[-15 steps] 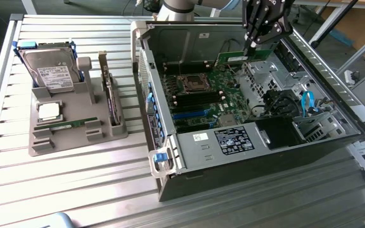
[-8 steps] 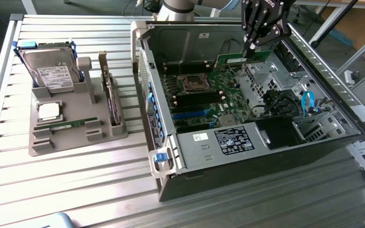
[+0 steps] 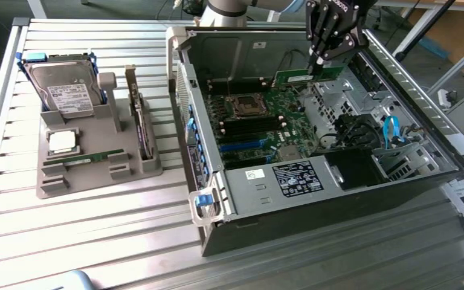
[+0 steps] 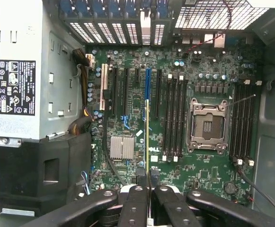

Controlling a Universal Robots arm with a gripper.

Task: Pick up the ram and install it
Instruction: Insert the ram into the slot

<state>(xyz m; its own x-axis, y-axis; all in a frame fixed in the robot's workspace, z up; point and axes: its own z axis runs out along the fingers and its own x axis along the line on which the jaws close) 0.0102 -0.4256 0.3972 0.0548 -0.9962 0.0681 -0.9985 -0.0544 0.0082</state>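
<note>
Ram [image 4: 148, 132] gripped in our closed pincer [image 4: 148, 177], hanging edge-down over motherboard [image 4: 208, 175]; we see its long axis parallel to memory slots [image 4: 175, 118] just beside.

We see the claw [image 4: 147, 178] clamped on the ram [image 4: 147, 137], which shows edge-on as a thin green-yellow strip above the motherboard [image 4: 208, 61]. It lines up with a blue slot [image 4: 147, 82], between the silver heatsink [image 4: 121, 147] and the processor socket [image 4: 208, 125].

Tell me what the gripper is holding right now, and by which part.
The gripper holds the ram, pinched along its upper long edge, over the motherboard.
</note>
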